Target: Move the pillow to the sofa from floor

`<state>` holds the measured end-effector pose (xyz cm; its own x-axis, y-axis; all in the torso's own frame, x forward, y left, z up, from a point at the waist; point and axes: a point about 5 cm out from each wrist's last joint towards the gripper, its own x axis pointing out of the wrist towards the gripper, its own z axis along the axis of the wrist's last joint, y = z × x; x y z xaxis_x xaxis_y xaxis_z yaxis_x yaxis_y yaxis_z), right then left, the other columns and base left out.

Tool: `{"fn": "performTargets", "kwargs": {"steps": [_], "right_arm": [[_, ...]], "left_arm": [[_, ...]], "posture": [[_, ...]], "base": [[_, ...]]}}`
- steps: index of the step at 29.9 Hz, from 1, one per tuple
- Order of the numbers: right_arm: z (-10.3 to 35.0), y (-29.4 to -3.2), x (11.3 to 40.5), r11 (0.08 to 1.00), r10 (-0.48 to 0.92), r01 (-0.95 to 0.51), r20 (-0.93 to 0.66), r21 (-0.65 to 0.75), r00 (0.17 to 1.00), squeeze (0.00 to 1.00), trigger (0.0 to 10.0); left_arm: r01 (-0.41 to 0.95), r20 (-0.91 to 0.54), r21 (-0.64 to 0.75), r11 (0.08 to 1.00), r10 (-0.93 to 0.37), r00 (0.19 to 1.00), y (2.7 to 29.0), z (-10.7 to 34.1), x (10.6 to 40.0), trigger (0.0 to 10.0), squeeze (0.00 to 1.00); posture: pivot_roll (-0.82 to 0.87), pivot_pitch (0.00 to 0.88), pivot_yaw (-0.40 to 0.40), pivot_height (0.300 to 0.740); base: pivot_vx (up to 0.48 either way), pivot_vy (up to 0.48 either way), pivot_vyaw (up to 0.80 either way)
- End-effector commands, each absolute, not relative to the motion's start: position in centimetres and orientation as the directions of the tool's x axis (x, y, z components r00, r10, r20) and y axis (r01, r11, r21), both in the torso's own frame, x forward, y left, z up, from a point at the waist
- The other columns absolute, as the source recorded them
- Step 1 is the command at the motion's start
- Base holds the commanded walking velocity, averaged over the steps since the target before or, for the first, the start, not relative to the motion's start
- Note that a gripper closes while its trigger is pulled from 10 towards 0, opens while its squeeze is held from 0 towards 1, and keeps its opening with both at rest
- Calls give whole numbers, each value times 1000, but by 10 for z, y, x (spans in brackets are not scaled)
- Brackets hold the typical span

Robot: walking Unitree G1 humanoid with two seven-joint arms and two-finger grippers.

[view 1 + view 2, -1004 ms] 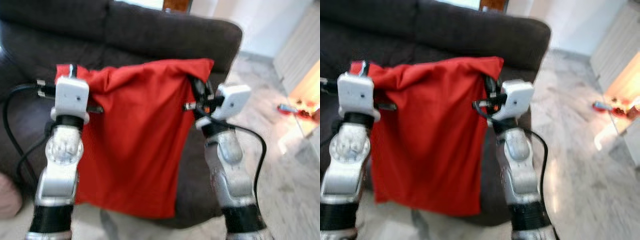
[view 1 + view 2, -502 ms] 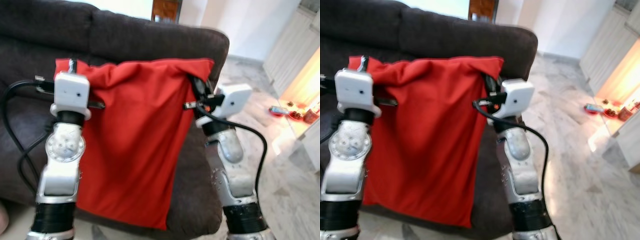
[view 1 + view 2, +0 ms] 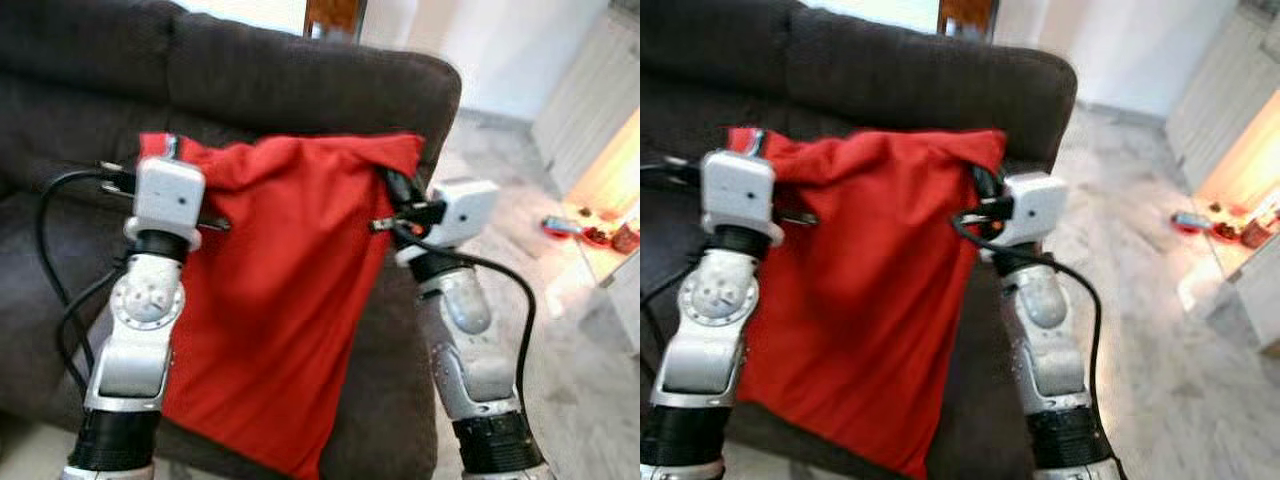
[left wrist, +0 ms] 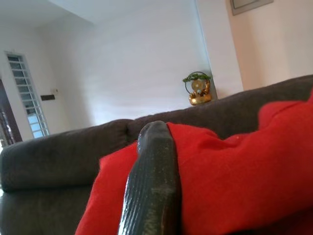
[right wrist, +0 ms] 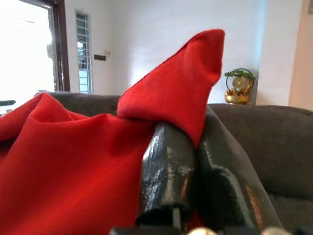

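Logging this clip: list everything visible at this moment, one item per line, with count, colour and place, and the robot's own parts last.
pillow: one, red, hanging in front of the sofa, held by its two top corners.
sofa: one, dark grey, directly ahead behind the pillow.
floor: pale marble, to the robot's right of the sofa.
small items on the floor: a few, red and blue, far right; too blurred to identify.
gold ornament: one, with green leaves, behind the sofa back.
left gripper: one, black jaws shut on the pillow's left top corner.
right gripper: one, black jaws shut on the right top corner.
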<state>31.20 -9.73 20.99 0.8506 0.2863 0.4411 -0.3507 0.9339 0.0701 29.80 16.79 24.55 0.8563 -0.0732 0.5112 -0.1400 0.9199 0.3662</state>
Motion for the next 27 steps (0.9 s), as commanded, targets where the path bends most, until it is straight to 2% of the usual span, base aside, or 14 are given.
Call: {"fn": "performTargets", "kwargs": {"steps": [1,15,21,27], "right_arm": [[231,-95,310,929,292,-367,522,44,801,0,10000],[231,-94,310,928,296,-371,521,43,801,0,10000],[229,-94,311,929,296,-368,512,42,807,0,10000],[223,-94,313,931,298,-362,487,39,821,0,10000]], "left_arm": [[-118,563,360,925,-115,819,160,258,294,10000,0],[-128,565,357,925,-105,819,161,257,294,10000,0],[-82,522,375,923,-137,842,158,249,297,10000,0],[2,416,404,915,-186,890,154,232,302,10000,0]], "posture": [[121,0,-138,740],[121,0,-139,740],[121,0,-139,740],[122,0,-140,740]], "base": [[405,0,0],[404,0,0],[0,0,0],[0,0,0]]}}
